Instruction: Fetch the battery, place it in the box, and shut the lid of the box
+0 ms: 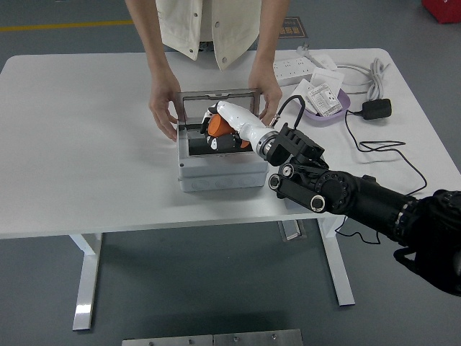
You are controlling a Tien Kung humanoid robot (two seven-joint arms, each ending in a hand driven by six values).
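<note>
**One battery, one box, two hands at the lid**

The single orange battery (220, 127) sits in the curled white fingers (213, 137) of the robot's right hand (225, 127), which wraps round it over the open mouth of the one grey box (220, 167). Whether the battery touches the dark floor of the box cannot be told, since the hand covers it. Just behind the hand stands the box's one lid (217, 95), tilted up on the far side. A person across the table holds that lid with two hands, one hand (164, 115) on the edge to the left of the robot hand and the other hand (270, 102) on the edge to its right. The black right arm (346, 196) runs back from the hand toward the lower right corner.

Further right of the hand lie one purple bowl (341, 108) holding white packets, one white power strip (297, 69) with its cable, and one black adapter (377, 109) with a thin cord. All rest on the one white table (86, 144)
</note>
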